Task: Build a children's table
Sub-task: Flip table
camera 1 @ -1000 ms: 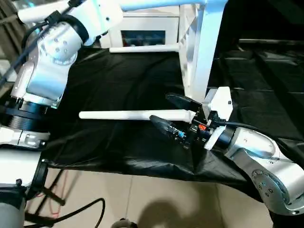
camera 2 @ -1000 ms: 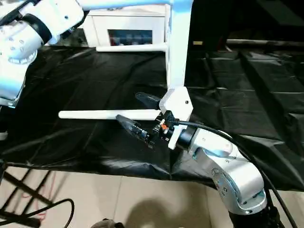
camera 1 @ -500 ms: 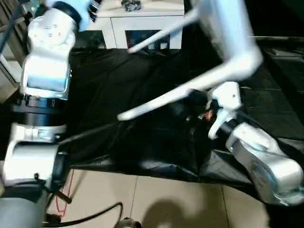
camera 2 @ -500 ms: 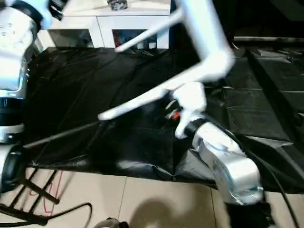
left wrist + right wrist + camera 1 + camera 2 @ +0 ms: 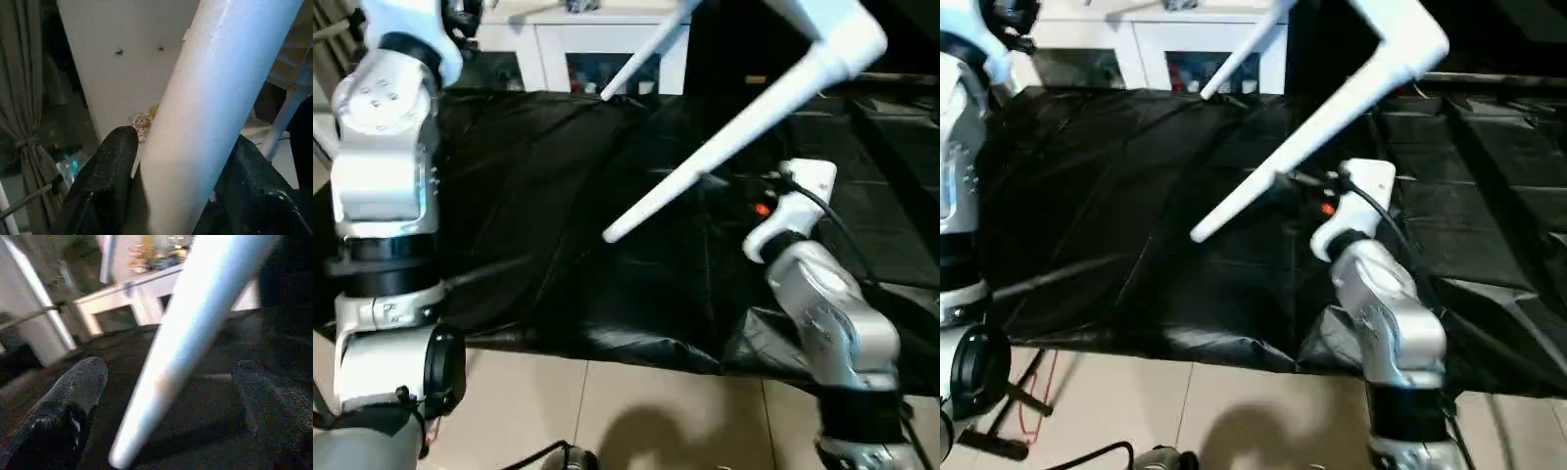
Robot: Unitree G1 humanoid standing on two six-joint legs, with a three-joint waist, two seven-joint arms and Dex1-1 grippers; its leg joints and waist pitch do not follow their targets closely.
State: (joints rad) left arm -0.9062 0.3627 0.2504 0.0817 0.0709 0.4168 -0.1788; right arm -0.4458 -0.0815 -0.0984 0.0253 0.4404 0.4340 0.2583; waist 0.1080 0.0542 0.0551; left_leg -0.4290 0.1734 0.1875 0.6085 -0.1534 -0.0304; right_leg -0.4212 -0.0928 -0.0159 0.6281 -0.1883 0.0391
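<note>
Above the black-sheeted tabletop (image 5: 558, 245), the white plastic children's table (image 5: 822, 29) has been lifted — its long tapered white tube leg (image 5: 724, 137) no longer lies flat. Left end effector (image 5: 171, 186) clamps a leg; right end effector (image 5: 166, 396), now spread wide, has released — flipping upright seems next.

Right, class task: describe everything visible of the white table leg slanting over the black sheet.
The table leg is a long, smooth white tube, plastic-looking, tapering to a rounded free tip. It slants down from a raised white corner, its tip in the air above the black sheet. The right claw stands open around it, fingers clear of it. The left claw grips another white tube.
</note>
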